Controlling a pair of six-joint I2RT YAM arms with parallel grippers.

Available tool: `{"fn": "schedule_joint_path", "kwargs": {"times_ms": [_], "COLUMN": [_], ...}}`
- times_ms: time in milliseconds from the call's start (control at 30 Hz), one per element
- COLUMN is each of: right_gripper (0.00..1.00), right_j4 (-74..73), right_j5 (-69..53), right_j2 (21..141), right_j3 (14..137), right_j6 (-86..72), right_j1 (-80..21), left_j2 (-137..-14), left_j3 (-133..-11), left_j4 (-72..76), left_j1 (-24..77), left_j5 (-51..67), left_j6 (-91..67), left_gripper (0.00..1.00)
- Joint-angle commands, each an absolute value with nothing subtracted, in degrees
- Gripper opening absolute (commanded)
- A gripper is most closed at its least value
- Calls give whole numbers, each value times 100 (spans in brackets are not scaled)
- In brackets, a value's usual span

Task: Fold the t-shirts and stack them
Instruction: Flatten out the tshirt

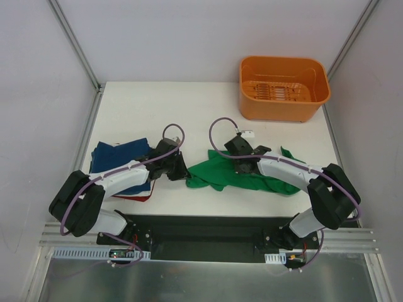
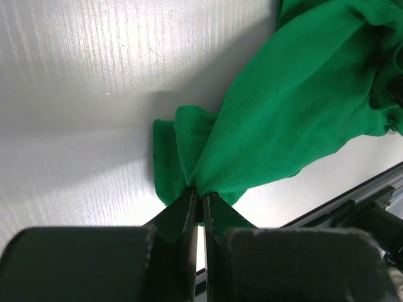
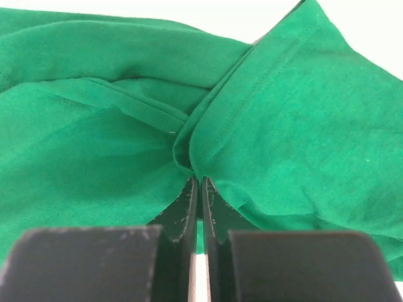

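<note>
1. I see the green t-shirt [image 1: 217, 171] lying crumpled on the table [image 1: 157, 107], a little right of centre, between my two arms.
2. My left gripper [image 2: 198, 202] is pinched tight on the shirt's left end, and bunched cloth fans out from between its fingers.
3. My right gripper [image 3: 197, 189] is clamped on a hemmed fold nearer the shirt's middle, with creases gathering there.
4. The navy t-shirt [image 1: 119, 154] lies folded near the table's left edge, with an edge of the red t-shirt [image 1: 135, 197] showing beneath it.
5. The orange basket [image 1: 283, 88] stands at the far right corner, well apart.
</note>
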State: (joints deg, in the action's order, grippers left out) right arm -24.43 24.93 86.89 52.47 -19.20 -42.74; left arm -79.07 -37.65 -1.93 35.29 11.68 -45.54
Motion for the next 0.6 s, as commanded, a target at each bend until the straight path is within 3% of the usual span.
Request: {"fn": "schedule_joint_path", "kwargs": {"times_ms": [0,133,300,567], "right_gripper": [1,1,1,1], "right_j4": [-2391,-2320,-2338,-2540], "right_j5": [2742,3249,3700,2937], "right_j2": [8570,7877,6137,4291], "right_j3": [5344,5282,5572,7729], "right_j6": [-1863,-1443,-643,570], "right_j1": [-4315,-4403,-4430,-4438], "left_j2": [-7586,-7296,-6314,-4870], "left_j3": [-3770,-4111,-4981,-6897], "left_j4": [-325,-649,-1335,-1881], "left_j1": [3551,3551,3551,3551], "left_j5": [906,669,73,-132], "left_j6": [-4325,-3982,-3421,-2497], "left_gripper": [0,0,0,0]}}
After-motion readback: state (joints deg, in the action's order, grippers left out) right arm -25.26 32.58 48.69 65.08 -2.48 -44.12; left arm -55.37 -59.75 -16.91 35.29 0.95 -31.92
